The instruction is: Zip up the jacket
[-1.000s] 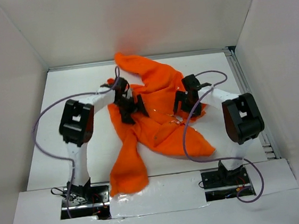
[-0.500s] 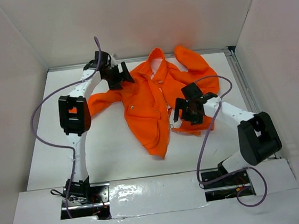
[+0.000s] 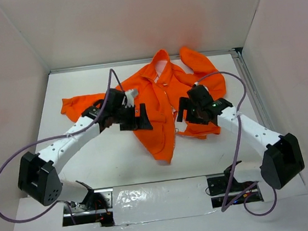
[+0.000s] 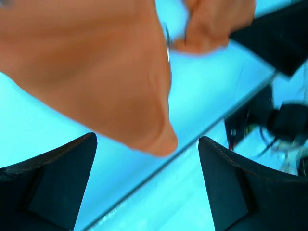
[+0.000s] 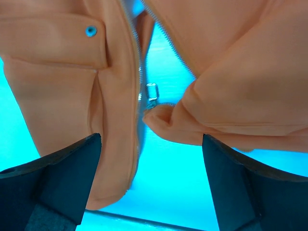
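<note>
Shows jacket, bright orange, soft fleece-like, lying spread on white bench at centre. Collar twd far wall, one sleeve stretched to the left, lower hem narrowing to a point at near side. Front not zipped: two rows of silver teeth apart, small rectangular metal pull betw. them, round snap on flat pocket flap. Left jaws: wide apart, gripping nothing, above front panel. Right jaws: same, above zipper.
</note>
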Motion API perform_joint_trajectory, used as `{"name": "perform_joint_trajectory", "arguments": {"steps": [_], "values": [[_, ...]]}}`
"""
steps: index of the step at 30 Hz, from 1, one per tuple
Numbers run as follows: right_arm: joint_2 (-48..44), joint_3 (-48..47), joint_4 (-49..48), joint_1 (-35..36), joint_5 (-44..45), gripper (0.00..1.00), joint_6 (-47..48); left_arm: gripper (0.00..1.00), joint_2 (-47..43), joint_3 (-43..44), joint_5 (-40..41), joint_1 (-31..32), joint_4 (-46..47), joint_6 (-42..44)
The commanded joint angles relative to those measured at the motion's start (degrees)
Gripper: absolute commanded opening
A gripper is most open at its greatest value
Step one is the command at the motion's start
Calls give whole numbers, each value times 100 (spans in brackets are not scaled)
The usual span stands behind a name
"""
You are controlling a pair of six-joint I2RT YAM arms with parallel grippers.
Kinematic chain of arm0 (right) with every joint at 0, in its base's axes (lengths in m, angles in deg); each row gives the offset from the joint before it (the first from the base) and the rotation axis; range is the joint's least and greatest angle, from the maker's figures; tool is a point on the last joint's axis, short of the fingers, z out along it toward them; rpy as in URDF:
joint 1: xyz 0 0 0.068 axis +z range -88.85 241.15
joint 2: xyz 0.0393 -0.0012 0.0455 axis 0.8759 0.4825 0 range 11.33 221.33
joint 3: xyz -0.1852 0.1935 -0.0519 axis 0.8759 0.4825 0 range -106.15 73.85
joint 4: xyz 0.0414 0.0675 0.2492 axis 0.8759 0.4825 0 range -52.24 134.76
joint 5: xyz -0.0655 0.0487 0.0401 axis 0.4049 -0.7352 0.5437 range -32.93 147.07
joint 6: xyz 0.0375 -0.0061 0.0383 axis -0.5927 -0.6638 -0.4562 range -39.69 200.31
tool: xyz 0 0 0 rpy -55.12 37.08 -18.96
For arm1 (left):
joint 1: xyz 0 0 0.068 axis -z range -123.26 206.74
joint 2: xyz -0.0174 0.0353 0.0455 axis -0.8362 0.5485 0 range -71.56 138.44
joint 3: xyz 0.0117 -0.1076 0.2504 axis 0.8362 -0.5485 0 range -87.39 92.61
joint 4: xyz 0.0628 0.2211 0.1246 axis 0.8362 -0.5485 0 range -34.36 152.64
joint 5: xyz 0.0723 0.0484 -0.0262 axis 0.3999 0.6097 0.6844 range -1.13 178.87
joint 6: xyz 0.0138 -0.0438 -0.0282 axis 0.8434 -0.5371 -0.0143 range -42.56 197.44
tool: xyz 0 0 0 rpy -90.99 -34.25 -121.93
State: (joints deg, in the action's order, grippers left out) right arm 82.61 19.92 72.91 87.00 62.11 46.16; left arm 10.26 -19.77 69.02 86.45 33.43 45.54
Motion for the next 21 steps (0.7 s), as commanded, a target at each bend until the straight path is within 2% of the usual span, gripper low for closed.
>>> {"name": "perform_joint_trajectory", "arguments": {"steps": [1,6,9,12,14,15,18,21], "values": [[366,-134,-105,323,32,91,-100,99,-228,-520,-265,497,593,-378],[1079,-258,-553,377,-81,89,-31,99,-35,-521,60,1018,513,-571],[1519,-293,-633,360,-336,86,40,99,185,-521,61,1028,452,-624],[1433,414,-825,404,-767,82,-100,99,334,-512,219,966,329,-651],[1117,891,-1124,447,-1099,74,-293,99,387,-565,211,870,355,-642],[1002,1372,-1238,465,-1171,60,-355,99,396,-635,167,835,424,-633],[694,2050,-1056,491,-909,41,-750,99,457,-688,140,676,469,-598],[405,2387,-775,579,-689,39,-1005,99,519,-662,149,527,443,-554]]}}
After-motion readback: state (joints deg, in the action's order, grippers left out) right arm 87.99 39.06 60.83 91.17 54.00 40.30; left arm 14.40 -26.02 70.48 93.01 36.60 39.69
